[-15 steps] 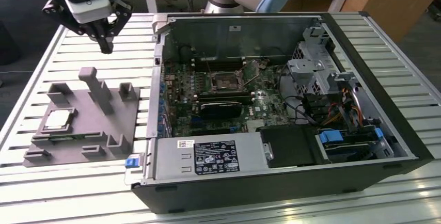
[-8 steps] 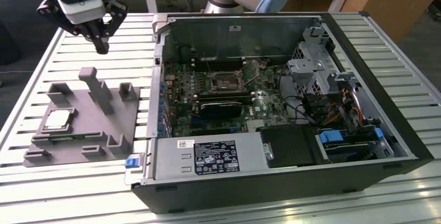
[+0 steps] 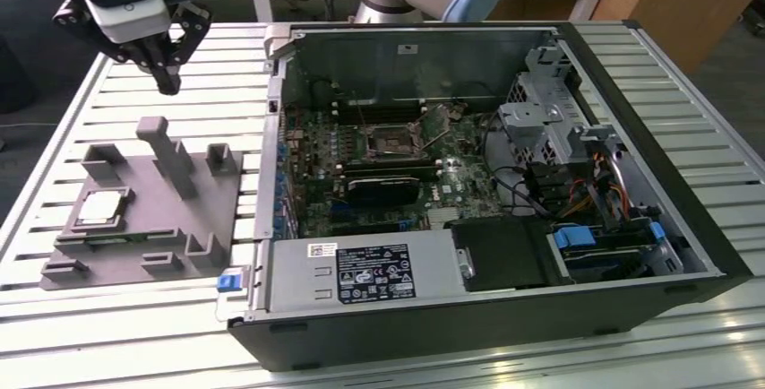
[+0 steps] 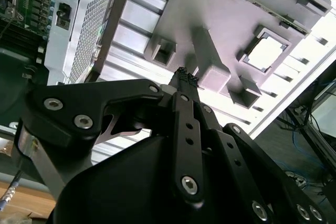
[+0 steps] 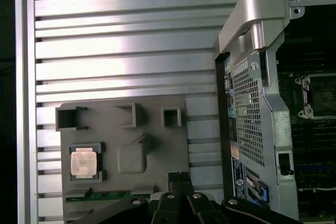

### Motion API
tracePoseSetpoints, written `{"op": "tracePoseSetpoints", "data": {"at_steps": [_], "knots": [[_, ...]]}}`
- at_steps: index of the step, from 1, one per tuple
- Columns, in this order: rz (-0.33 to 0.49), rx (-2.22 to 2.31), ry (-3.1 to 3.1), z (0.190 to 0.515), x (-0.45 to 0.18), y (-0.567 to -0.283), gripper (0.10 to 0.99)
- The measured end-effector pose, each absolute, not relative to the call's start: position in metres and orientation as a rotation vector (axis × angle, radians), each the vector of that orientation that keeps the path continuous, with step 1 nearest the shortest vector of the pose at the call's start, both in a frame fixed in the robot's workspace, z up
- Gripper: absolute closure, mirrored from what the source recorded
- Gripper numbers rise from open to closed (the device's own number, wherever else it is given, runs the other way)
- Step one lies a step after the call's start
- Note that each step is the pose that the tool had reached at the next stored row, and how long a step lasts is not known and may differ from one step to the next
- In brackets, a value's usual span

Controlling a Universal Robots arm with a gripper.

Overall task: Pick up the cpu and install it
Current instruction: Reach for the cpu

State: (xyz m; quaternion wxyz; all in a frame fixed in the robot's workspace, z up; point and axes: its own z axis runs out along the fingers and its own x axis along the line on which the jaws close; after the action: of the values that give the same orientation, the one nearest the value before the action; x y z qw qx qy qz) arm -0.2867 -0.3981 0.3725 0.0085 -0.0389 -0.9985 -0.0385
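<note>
Exterior view: tall fixture post (image 3: 168,154) rises beside the cpu (image 3: 102,208).

The cpu (image 5: 84,162) lies flat in a square recess of the grey fixture tray (image 5: 168,150) (silver top plate facing the camera). The gripper (image 5: 179,176) comes in at the frame's edge, tips pressed together in front of the tray's border and apart from the cpu. The tray rests on the slatted aluminium table (image 5: 131,51), beside the open computer case (image 5: 252,103), whose motherboard socket (image 5: 320,95) sits at the frame's edge.
</note>
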Motion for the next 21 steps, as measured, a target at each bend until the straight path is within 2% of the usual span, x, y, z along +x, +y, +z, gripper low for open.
{"op": "tracePoseSetpoints", "data": {"at_steps": [21], "knots": [[-0.120, -0.122, -3.114, 0.371, -0.308, -0.398, 0.980]]}}
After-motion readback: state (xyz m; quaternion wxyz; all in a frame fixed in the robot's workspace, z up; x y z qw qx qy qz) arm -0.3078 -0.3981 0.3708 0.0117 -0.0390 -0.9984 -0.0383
